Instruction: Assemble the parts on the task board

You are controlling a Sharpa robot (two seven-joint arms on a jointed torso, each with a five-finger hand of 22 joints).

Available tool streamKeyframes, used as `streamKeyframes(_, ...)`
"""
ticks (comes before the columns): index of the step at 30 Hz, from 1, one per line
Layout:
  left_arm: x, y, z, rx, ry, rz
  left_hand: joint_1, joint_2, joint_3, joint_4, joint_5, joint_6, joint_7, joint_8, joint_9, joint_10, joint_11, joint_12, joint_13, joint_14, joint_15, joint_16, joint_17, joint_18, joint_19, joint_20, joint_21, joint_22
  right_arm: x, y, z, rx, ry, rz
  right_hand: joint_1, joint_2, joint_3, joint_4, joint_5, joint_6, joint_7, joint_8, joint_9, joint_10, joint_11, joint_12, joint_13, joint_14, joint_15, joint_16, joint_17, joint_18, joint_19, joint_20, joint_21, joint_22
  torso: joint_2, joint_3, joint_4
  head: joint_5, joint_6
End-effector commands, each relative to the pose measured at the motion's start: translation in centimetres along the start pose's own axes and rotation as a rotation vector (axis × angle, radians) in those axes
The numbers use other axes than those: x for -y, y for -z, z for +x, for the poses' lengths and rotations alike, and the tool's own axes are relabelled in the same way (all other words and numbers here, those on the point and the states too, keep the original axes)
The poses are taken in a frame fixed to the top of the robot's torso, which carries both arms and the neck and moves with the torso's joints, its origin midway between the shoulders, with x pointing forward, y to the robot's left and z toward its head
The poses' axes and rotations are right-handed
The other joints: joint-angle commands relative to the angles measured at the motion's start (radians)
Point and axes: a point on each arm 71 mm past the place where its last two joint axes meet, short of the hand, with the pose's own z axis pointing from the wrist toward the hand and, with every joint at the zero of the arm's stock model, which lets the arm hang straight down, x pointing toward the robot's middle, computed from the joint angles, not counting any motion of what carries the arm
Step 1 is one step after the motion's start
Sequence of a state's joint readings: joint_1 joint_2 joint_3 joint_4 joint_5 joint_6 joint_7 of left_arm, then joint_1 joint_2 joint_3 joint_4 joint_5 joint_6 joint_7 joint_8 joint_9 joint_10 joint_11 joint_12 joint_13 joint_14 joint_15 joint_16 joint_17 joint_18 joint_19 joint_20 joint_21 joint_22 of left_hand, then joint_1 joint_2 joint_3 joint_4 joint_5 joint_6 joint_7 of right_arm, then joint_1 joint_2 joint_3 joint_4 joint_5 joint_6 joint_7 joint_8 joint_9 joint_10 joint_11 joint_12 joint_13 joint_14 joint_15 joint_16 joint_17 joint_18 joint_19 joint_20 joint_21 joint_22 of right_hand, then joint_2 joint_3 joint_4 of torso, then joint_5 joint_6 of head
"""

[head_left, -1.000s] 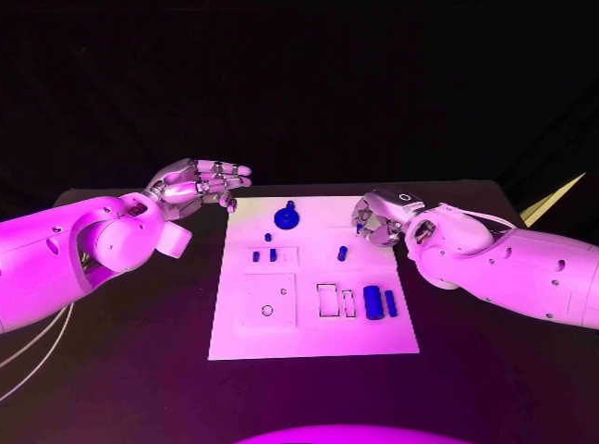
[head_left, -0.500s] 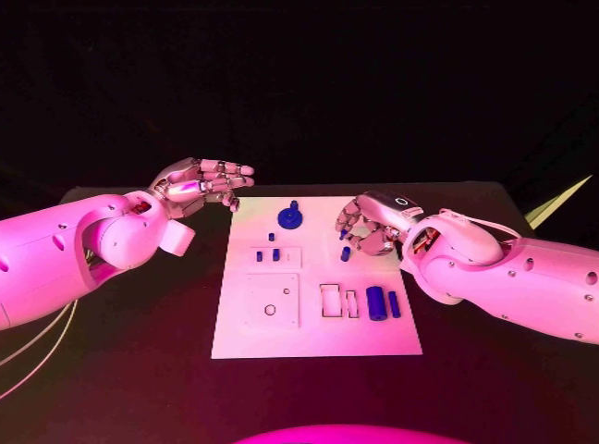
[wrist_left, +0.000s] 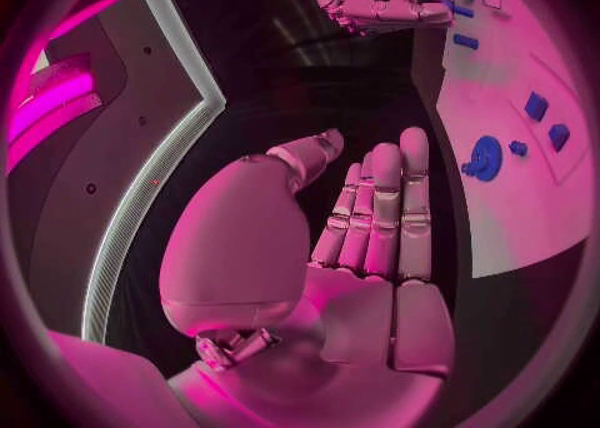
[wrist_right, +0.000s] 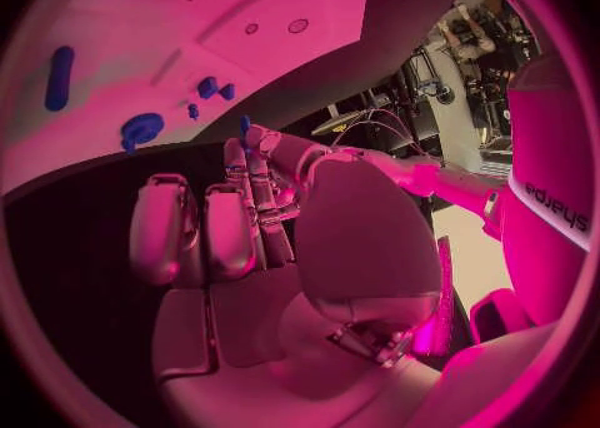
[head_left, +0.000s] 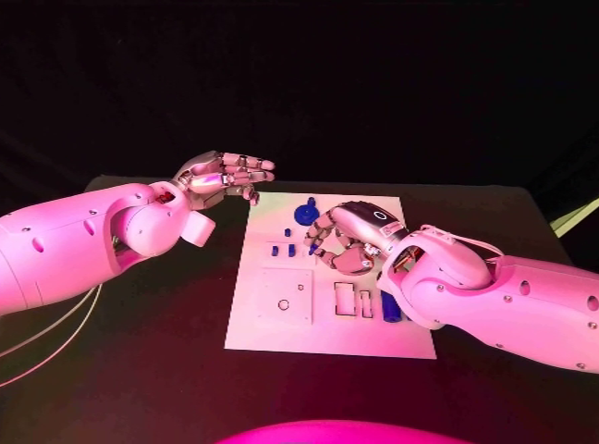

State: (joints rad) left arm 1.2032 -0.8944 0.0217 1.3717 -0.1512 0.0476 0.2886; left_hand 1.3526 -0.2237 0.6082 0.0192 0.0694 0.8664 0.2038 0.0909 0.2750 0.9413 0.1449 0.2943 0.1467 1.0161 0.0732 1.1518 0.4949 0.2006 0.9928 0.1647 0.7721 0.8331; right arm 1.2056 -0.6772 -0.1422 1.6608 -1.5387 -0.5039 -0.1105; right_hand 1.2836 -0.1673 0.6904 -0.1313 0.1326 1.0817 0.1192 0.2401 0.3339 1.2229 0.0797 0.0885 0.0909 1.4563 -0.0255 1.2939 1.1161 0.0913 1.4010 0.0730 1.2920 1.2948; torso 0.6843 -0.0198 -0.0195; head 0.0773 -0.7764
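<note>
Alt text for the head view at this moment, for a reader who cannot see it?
The right hand hovers over the middle of the white task board, pinching a small blue part. The left hand hangs open beyond the board's far left corner, near a round blue part.

The black table (head_left: 140, 342) carries the white task board (head_left: 329, 338), which lies flat at its middle with its long sides running away from the robot. Bare dark tabletop shows on both sides of the board and in front of it. The board's near edge lies well back from the table's front.
</note>
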Motion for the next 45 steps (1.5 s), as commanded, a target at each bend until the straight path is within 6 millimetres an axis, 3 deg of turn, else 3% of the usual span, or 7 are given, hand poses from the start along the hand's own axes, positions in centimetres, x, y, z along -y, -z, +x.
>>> streamKeyframes(1,0.1,-0.1,0.2,-0.003,0.003,0.004,-0.002,0.009,-0.050,0.008,-0.003,-0.005,0.011,0.015,-0.012,-0.017,0.006,0.013,-0.011,-0.009,0.000,-0.008,-0.013,-0.016,-0.010,-0.001,-0.017,-0.009,-0.3,-0.2,1.1,-0.024,-0.001,-0.011,0.036,0.017,0.059,-0.021,0.011,0.013,0.004,0.039,0.030,0.097,-0.030,0.022,0.057,0.040,-0.006,0.014,0.013,-0.020,0.018,-0.002,0.019,0.015,0.001,-0.0015,0.0009,0.013,-0.004)
streamKeyframes(7,0.0,-0.3,0.4,-0.004,0.007,0.004,-0.002,0.010,-0.051,0.008,-0.003,-0.005,0.011,0.015,-0.012,-0.017,0.006,0.013,-0.011,-0.009,0.000,-0.008,-0.014,-0.016,-0.010,-0.001,-0.018,-0.009,-0.4,-0.4,3.2,-0.065,-0.005,-0.009,0.035,0.017,0.060,-0.022,0.012,0.012,0.005,0.038,0.030,0.095,-0.029,0.020,0.057,0.040,-0.005,0.014,0.011,-0.019,0.017,-0.002,0.017,0.013,0.002,0.0001,0.0002,0.037,-0.015)
streamKeyframes(14,0.0,-0.4,0.7,-0.006,0.009,0.005,-0.001,0.011,-0.056,0.009,-0.003,-0.012,0.012,0.013,-0.014,-0.022,0.007,0.014,-0.011,-0.009,0.001,-0.008,-0.014,-0.016,-0.008,-0.001,-0.020,-0.012,-0.3,-0.4,4.6,-0.091,-0.002,-0.004,0.035,0.017,0.060,-0.022,0.012,0.012,0.005,0.038,0.030,0.095,-0.029,0.020,0.057,0.040,-0.005,0.014,0.011,-0.019,0.017,-0.002,0.017,0.013,0.002,0.0003,0.0004,0.053,-0.030)
streamKeyframes(19,0.0,-0.5,0.7,-0.006,0.009,0.006,0.000,0.011,-0.057,0.008,-0.003,-0.013,0.012,0.012,-0.015,-0.023,0.007,0.014,-0.011,-0.009,0.001,-0.008,-0.014,-0.016,-0.008,-0.001,-0.021,-0.013,-0.2,-0.4,5.3,-0.104,0.000,0.002,0.035,0.017,0.061,-0.022,0.013,0.011,0.005,0.038,0.030,0.094,-0.028,0.019,0.057,0.040,-0.005,0.015,0.013,-0.019,0.017,-0.002,0.017,0.014,0.003,0.0022,0.0013,0.056,-0.036)
streamKeyframes(25,0.0,-0.5,0.7,-0.008,0.009,0.006,0.000,0.011,-0.057,0.009,-0.003,-0.013,0.012,0.012,-0.015,-0.023,0.007,0.014,-0.011,-0.009,0.001,-0.008,-0.014,-0.016,-0.007,-0.001,-0.021,-0.013,0.2,-0.3,6.0,-0.122,0.007,0.015,0.035,0.017,0.061,-0.022,0.013,0.011,0.005,0.038,0.030,0.094,-0.028,0.019,0.057,0.040,-0.005,0.015,0.013,-0.019,0.017,-0.002,0.017,0.014,0.001,0.0001,-0.0002,0.060,-0.042)
streamKeyframes(30,0.0,-0.5,0.7,-0.009,0.010,0.005,0.000,0.011,-0.057,0.009,-0.003,-0.013,0.012,0.012,-0.015,-0.023,0.007,0.014,-0.011,-0.009,0.001,-0.008,-0.014,-0.016,-0.007,-0.001,-0.021,-0.013,0.5,-0.3,6.3,-0.131,0.013,0.024,0.034,0.017,0.061,-0.022,0.013,0.010,0.006,0.038,0.031,0.094,-0.028,0.019,0.058,0.040,-0.005,0.015,0.012,-0.019,0.016,-0.002,0.017,0.013,0.002,0.0014,-0.0006,0.064,-0.045)
streamKeyframes(45,0.0,-0.5,0.7,-0.010,0.010,0.005,0.000,0.012,-0.059,0.009,-0.003,-0.014,0.013,0.013,-0.016,-0.024,0.008,0.015,-0.011,-0.009,0.001,-0.008,-0.015,-0.016,-0.007,0.000,-0.022,-0.014,0.7,-0.2,6.7,-0.137,0.021,0.032,0.033,0.018,0.062,-0.022,0.014,0.009,0.006,0.038,0.031,0.093,-0.028,0.017,0.058,0.040,-0.004,0.014,0.011,-0.019,0.015,-0.001,0.015,0.012,0.001,0.0006,-0.0002,0.065,-0.050)
